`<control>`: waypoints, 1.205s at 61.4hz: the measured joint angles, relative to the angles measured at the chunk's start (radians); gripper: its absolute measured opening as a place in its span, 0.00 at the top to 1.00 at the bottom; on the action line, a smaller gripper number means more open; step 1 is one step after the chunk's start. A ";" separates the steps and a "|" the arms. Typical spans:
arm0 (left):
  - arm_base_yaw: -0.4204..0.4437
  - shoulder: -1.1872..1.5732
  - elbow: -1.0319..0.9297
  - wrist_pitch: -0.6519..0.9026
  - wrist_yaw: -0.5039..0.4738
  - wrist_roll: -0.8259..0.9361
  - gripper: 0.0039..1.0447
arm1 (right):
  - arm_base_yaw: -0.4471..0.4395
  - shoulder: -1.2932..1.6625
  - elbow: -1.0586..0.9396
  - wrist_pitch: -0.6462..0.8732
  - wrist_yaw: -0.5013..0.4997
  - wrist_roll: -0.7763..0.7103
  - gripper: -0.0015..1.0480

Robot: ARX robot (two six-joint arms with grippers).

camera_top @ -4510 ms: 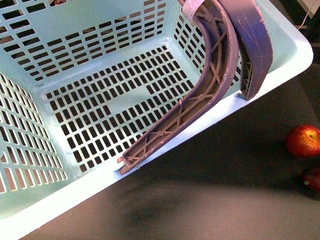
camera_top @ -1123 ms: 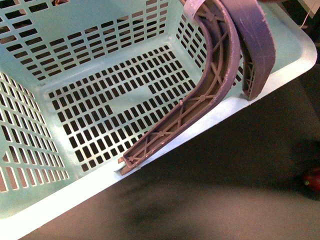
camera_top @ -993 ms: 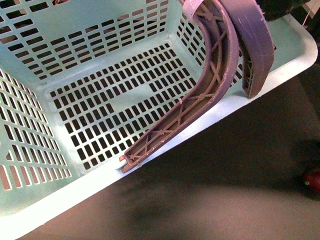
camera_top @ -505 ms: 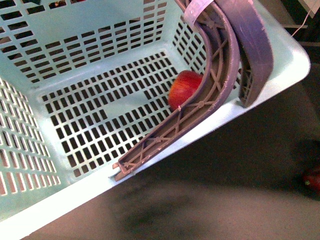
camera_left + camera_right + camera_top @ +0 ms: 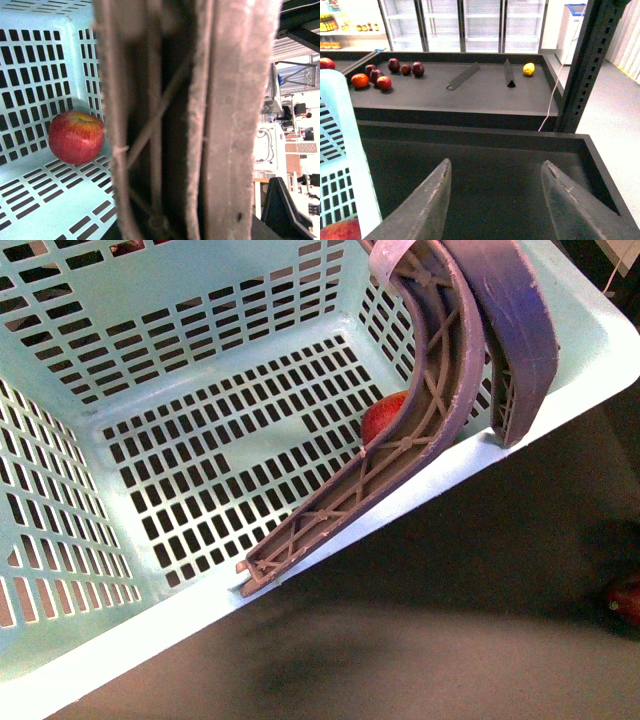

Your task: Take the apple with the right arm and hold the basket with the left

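The mint-green basket fills the front view, tilted, with its two brownish-purple handles folded together over the near right rim. The red apple lies on the basket floor in the near right corner, partly hidden behind a handle. In the left wrist view the apple rests on the slotted floor beside the handle, which fills the frame; my left gripper is shut on that handle, one black finger showing at the lower right. My right gripper is open and empty above the dark shelf, beside the basket wall; the apple's top shows below.
A darker red fruit lies on the dark surface at the right edge. In the right wrist view, several distant red and dark fruits and a yellow one sit on a far black shelf, with glass-door coolers behind and a dark upright post at right.
The apple on the dark surface at right is gone from there and now lies inside the basket, rolled further behind the handle. The basket has shifted slightly.
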 joint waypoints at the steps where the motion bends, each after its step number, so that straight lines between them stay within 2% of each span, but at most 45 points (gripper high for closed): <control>1: 0.000 0.000 0.000 0.000 -0.001 0.000 0.86 | 0.005 -0.005 -0.006 0.000 0.010 0.000 0.55; 3: 0.000 0.000 0.000 0.000 -0.003 0.000 0.86 | 0.025 -0.021 -0.024 0.002 0.042 0.002 0.60; 9: 0.001 0.000 0.000 0.000 -0.015 0.004 0.86 | 0.058 -0.068 -0.074 0.005 0.045 0.002 0.75; 16: 0.001 0.000 0.000 0.000 -0.016 0.006 0.86 | 0.060 -0.130 -0.130 0.000 0.057 0.002 0.95; 18: 0.001 0.000 0.000 0.000 -0.016 0.006 0.86 | 0.060 -0.147 -0.143 -0.004 0.056 0.000 0.98; 57: 0.002 0.000 0.000 0.000 -0.015 0.007 0.86 | 0.061 -0.467 -0.284 -0.186 0.056 0.006 0.98; 67: 0.001 0.000 0.000 0.000 -0.010 0.006 0.86 | 0.061 -0.503 -0.312 -0.176 0.056 0.006 0.98; 69: 0.001 0.000 0.000 0.000 -0.008 0.006 0.86 | 0.062 -0.519 -0.312 -0.192 0.056 0.006 0.98; 70: 0.001 0.000 0.000 0.000 -0.010 0.006 0.86 | 0.062 -0.637 -0.312 -0.302 0.056 0.006 0.98; 74: 0.002 0.000 0.000 0.000 -0.010 0.006 0.86 | 0.062 -0.665 -0.312 -0.329 0.056 0.006 0.98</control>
